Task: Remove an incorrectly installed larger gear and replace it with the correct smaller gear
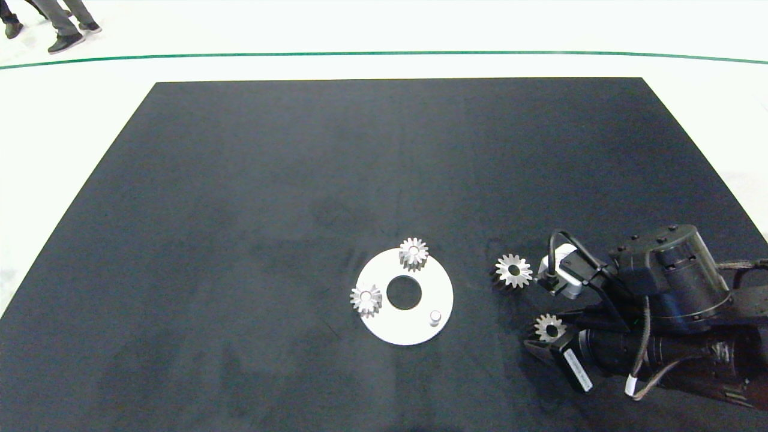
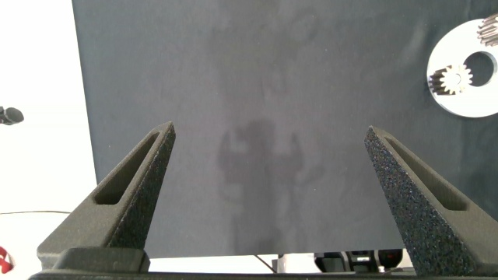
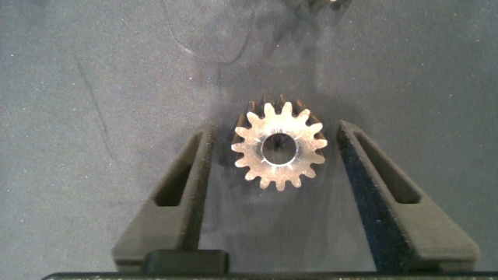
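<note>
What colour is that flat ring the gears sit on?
White; the ring shows best in the head view.

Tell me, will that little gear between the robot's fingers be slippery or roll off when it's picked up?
The smaller gear looks like solid metal, so it is probably stiff and heavy for its size. It lies flat on the mat, so rolling seems unlikely. The right gripper has rough-looking fingers on either side of it, apart, and the teeth should help them hold.

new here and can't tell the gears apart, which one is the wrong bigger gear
Start at the white ring plate near the middle of the black mat; two gears sit on it. Off the plate on the right arm's side lie two loose gears. The larger gear is the farther one, with flared pointed teeth, not the blunt-toothed smaller gear between the right gripper's open jaws.
</note>
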You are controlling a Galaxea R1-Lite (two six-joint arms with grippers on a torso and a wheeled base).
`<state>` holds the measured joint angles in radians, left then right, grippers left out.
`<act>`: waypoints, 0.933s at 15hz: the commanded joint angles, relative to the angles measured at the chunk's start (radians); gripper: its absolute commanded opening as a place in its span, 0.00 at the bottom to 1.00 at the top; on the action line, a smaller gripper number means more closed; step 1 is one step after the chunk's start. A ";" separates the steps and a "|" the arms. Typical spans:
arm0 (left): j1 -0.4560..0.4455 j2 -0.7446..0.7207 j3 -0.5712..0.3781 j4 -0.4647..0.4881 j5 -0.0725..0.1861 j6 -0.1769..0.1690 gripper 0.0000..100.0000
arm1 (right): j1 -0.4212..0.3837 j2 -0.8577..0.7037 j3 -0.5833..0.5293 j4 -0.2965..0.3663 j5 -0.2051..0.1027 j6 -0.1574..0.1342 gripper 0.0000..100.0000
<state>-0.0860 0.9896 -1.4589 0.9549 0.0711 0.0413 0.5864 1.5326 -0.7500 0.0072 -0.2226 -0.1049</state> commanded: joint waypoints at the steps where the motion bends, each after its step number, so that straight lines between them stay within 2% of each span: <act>1: 0.002 0.000 -0.001 0.005 0.001 0.000 1.00 | 0.000 0.008 0.000 0.000 -0.001 -0.001 0.55; 6: 0.000 -0.008 -0.003 0.005 0.001 0.000 1.00 | 0.000 0.009 0.011 -0.001 0.000 -0.001 0.46; 9: 0.000 -0.009 -0.003 0.005 0.001 0.000 1.00 | 0.000 0.015 0.034 -0.044 -0.003 -0.001 0.40; 13: 0.000 -0.009 -0.003 0.005 0.001 0.000 1.00 | 0.001 0.008 0.041 -0.058 -0.004 -0.001 0.40; 14: 0.000 -0.009 -0.003 0.005 0.001 0.000 1.00 | 0.023 -0.025 0.038 -0.056 0.002 -0.006 0.38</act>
<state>-0.0860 0.9804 -1.4619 0.9545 0.0711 0.0413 0.5926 1.5340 -0.7096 -0.0489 -0.2236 -0.1068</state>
